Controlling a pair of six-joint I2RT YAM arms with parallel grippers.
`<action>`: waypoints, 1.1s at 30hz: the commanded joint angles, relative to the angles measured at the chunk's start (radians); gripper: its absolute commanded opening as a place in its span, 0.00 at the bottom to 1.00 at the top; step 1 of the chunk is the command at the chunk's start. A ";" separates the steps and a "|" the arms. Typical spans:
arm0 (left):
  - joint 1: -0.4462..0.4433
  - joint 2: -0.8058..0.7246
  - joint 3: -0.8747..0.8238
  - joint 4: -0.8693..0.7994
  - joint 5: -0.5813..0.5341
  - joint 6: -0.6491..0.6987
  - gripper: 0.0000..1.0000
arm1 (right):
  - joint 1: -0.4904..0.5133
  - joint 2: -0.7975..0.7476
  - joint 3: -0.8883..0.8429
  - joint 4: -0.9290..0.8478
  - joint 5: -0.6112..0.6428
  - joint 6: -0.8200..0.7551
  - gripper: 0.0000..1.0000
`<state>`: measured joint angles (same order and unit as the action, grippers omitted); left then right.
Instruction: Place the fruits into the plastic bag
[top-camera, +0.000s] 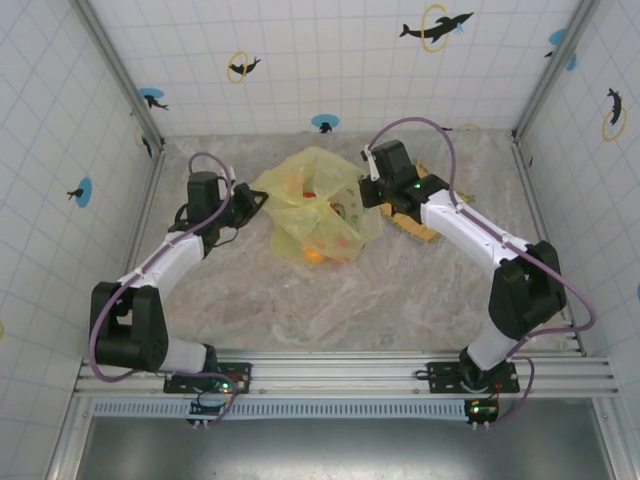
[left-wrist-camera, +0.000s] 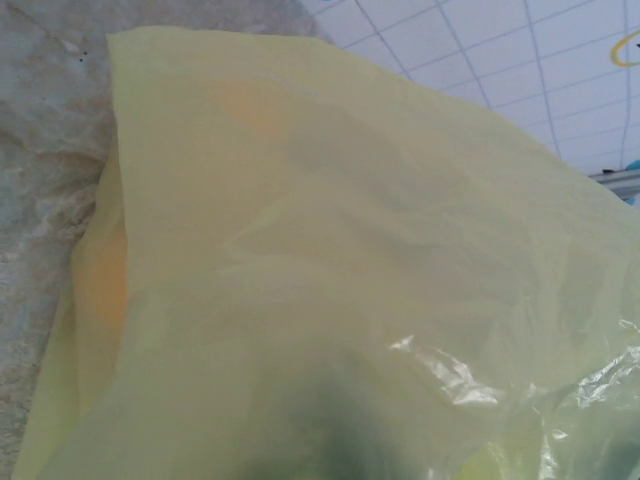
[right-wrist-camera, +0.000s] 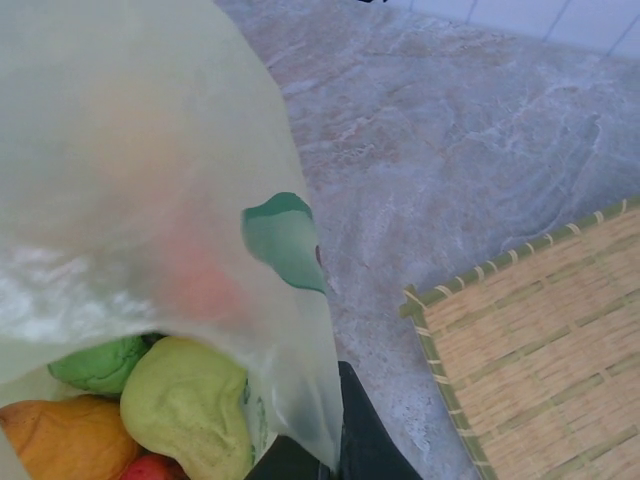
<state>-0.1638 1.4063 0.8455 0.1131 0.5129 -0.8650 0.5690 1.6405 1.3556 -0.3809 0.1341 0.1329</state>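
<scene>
Fruits (right-wrist-camera: 185, 410) noted inside the plastic bag (top-camera: 315, 205): small, matte, rounded or pear-shaped. A green one, a yellow-green pear shape, an orange one and a red one are packed touching under the raised film edge in the right wrist view. The bag sits at the centre of the marble-patterned table (top-camera: 300, 310), slightly toward 12 o'clock.

Left gripper (top-camera: 248, 200): at the bag's 9 o'clock edge, touching the film. Its fingers are together, though plastic covers its own camera.

Bag: thin, translucent, yellow-green and crinkled, with a green print (right-wrist-camera: 285, 240). It is held up by the grippers, about as wide as it is long, so no clear long axis can be stated. Orange and red fruit show through it from above.

Right gripper (top-camera: 368, 187): at the bag's 2 o'clock edge. One dark finger (right-wrist-camera: 350, 440) lies against the film; the fingers are together.

Mat (top-camera: 420, 228): square, woven, straw-coloured, green-bound, at 3 o'clock of the bag, partly under the right arm.
</scene>
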 joint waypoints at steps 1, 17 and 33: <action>0.000 -0.022 0.014 0.051 -0.007 0.007 0.23 | -0.006 -0.026 -0.012 0.003 -0.016 -0.011 0.17; 0.001 -0.327 -0.167 0.062 -0.210 0.138 0.75 | -0.117 -0.442 -0.352 0.248 0.052 -0.012 0.75; 0.001 -0.589 -0.547 0.195 -1.049 0.275 0.98 | -0.330 -0.546 -0.826 0.534 0.308 -0.012 0.99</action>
<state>-0.1638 0.7937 0.3477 0.2543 -0.2550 -0.6777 0.2672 1.0748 0.5907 0.0383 0.3767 0.1051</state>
